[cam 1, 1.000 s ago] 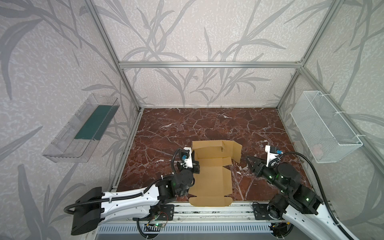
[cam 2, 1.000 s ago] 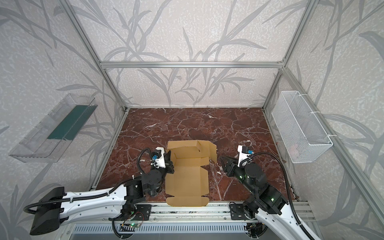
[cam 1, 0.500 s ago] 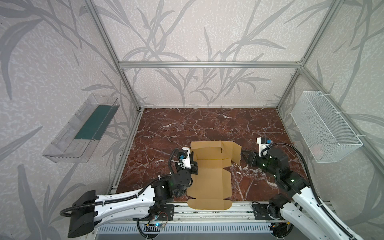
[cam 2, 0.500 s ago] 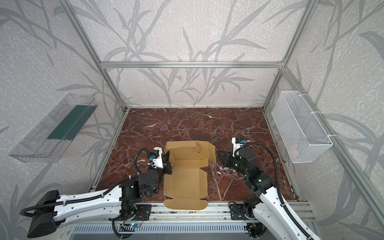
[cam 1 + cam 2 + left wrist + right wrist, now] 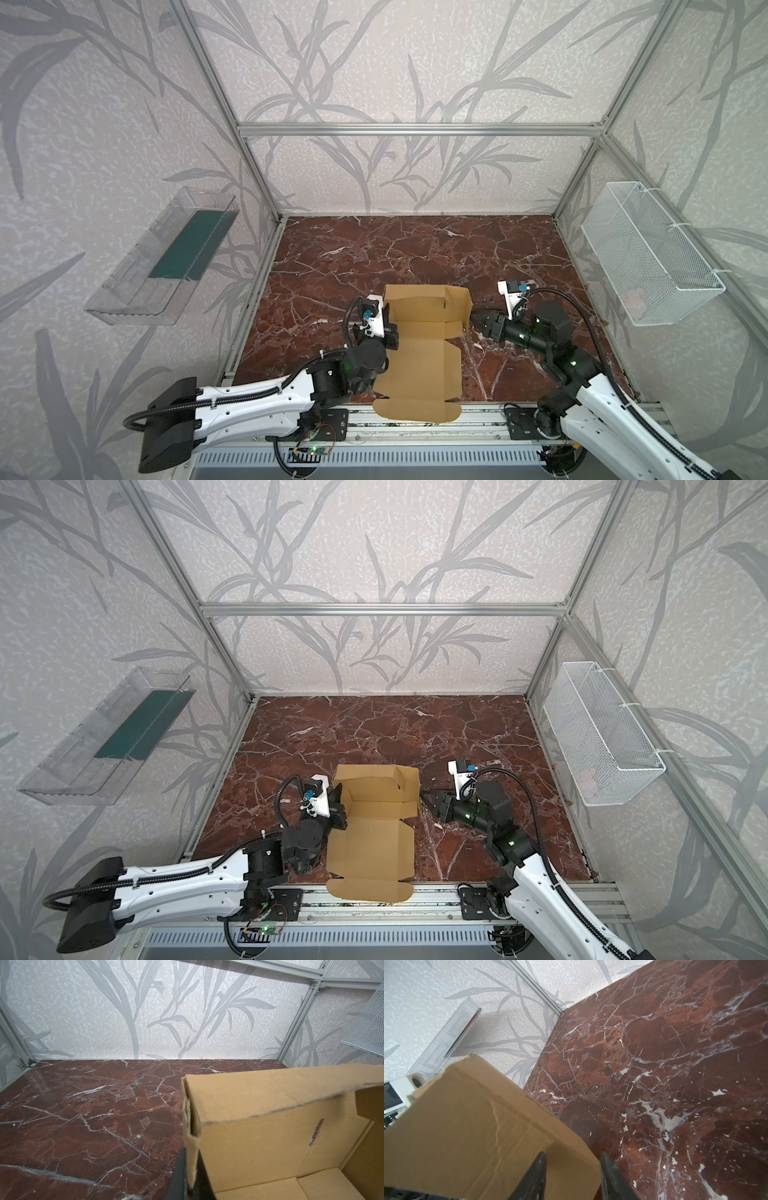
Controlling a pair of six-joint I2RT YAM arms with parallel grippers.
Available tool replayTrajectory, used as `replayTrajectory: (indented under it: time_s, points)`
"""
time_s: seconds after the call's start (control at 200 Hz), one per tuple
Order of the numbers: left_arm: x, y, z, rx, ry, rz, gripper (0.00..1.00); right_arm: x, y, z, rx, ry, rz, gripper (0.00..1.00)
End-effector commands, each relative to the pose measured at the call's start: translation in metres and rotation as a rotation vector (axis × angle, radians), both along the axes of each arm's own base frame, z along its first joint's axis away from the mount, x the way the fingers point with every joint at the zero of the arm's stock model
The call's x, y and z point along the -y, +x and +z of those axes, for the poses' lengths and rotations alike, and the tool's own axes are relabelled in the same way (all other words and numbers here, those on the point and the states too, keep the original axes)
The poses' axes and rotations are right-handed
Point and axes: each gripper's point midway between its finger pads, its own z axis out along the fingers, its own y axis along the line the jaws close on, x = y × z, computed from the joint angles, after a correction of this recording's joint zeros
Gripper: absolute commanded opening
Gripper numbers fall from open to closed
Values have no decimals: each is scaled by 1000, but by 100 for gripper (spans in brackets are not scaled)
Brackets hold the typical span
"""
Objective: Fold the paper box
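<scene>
The paper box [image 5: 419, 361] is tan cardboard, partly folded, at the front middle of the marble floor in both top views [image 5: 370, 845]. Its back and side walls stand up, and its front flap lies flat over the front rail. My left gripper [image 5: 388, 328] is shut on the left side wall; the left wrist view shows the cardboard edge [image 5: 192, 1126] pinched at the left gripper [image 5: 191, 1159]. My right gripper [image 5: 478, 326] is open just outside the raised right flap. In the right wrist view that flap [image 5: 467, 1126] fills the space behind the right gripper [image 5: 573, 1155], its corner between the fingers.
A clear plastic bin [image 5: 166, 257] holding a green sheet hangs on the left wall. On the right wall hangs a white wire basket [image 5: 648, 257]. An aluminium rail [image 5: 478, 419] runs along the front edge. Marble floor [image 5: 415, 249] stretches behind the box.
My right gripper has swung left and forward up to the box's right flap, its jaws a little narrower. The left gripper keeps its hold on the left wall.
</scene>
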Motion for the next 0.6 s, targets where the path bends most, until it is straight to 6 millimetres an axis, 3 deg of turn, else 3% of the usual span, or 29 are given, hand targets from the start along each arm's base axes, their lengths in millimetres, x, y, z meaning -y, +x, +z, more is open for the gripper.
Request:
replayTrajectory:
  time_s: [0.0,0.595]
  points:
    - [5,1,13,10,-80,-2,0,-6,-1,13,37,44,33,43]
    - [13,3,9,1,-79,-14,0,-24,-18,11,86,97,138,42]
